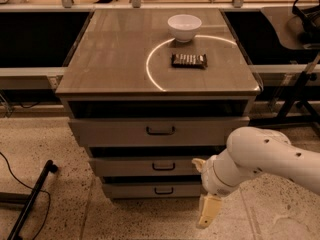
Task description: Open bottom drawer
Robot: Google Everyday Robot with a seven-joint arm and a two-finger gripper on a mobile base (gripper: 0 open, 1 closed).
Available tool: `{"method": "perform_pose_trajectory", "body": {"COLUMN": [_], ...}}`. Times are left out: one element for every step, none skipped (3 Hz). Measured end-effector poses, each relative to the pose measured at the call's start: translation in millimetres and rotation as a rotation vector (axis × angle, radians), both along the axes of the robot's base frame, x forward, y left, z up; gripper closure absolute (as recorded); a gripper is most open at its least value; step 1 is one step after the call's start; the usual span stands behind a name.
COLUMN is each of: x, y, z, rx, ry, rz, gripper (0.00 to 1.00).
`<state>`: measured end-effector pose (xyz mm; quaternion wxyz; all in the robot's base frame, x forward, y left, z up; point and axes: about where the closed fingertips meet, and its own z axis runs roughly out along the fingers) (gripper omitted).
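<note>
Hanging beside the bottom drawer [130,189], right of its handle [163,190], the end effector [199,194] has fingers [208,210] apart.

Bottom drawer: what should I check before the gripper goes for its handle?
1. Bottom drawer in view, lowest front: ok.
2. Its handle uncovered: ok.
3. Gripper at the handle: not ok; it hangs right of and below it, by the front's right end.
4. Arm off the middle drawer: cannot tell.
5. Black stand on the floor apart from the drawers: ok.
</note>
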<state>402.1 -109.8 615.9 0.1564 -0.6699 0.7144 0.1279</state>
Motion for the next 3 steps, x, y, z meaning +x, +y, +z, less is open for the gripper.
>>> {"method": "perform_pose_trajectory", "body": {"x": [11,18,22], "y": [-15,-24,-25], "z": [-48,-87,-132], "rx": [-0.003,0.006,0.024], "ry": [0.0,0.001,0.017], "rz": [0.0,0.014,0.042], "gripper": [0.0,0.0,0.0]}}
